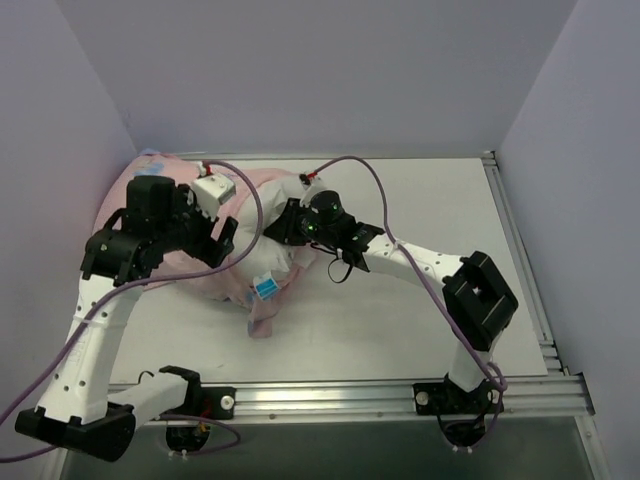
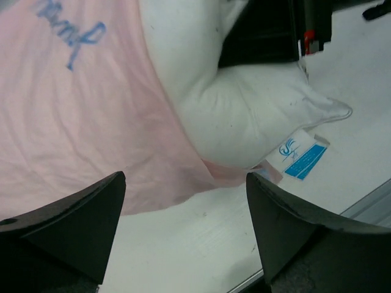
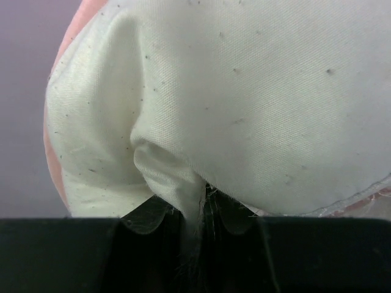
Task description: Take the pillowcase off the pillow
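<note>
R pincer (image 3: 197,213) clenched on fold of plump white fabric pillow (image 3: 256,110); L pincer (image 2: 185,178) released over limp pale-pink fabric pillowcase (image 2: 73,122).

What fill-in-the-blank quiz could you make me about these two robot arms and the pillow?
1. The right gripper is pinching a fold of the ____ pillow.
2. The left gripper hovers above the table with its jaws ____.
3. The side of the pillowcase facing the left wrist camera is pale ____.
4. The label at the pillow's edge is white and ____.
Missing words: white, open, pink, blue.
</note>
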Controlling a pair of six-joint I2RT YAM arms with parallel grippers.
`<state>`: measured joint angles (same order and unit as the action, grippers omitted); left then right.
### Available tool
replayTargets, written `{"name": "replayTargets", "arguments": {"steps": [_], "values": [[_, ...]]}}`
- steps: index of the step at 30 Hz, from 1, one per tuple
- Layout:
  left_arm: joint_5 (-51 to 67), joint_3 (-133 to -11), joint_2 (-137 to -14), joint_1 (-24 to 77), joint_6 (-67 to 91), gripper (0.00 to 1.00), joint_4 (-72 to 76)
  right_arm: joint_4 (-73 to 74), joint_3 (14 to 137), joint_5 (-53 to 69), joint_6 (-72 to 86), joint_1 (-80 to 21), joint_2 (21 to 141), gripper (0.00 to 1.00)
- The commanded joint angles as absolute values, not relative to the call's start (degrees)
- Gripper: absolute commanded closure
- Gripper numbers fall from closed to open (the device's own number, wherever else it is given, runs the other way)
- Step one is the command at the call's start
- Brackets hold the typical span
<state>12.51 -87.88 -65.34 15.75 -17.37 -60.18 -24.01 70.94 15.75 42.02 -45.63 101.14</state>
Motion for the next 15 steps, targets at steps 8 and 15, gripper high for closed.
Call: {"name": "replayTargets", "arguments": {"steps": [8, 15], "values": [[10.0, -68.3, -65.9, 15.5, -17.7, 0.22, -47.3, -31.0, 75.7, 17.8, 46.1, -46.3, 102.6, 1.0], [8.2, -67.3, -66.6, 14.9, -18.6, 0.65, -47.7, -29.2, 75.8, 17.8, 46.5, -45.1, 101.0, 1.0]]}}
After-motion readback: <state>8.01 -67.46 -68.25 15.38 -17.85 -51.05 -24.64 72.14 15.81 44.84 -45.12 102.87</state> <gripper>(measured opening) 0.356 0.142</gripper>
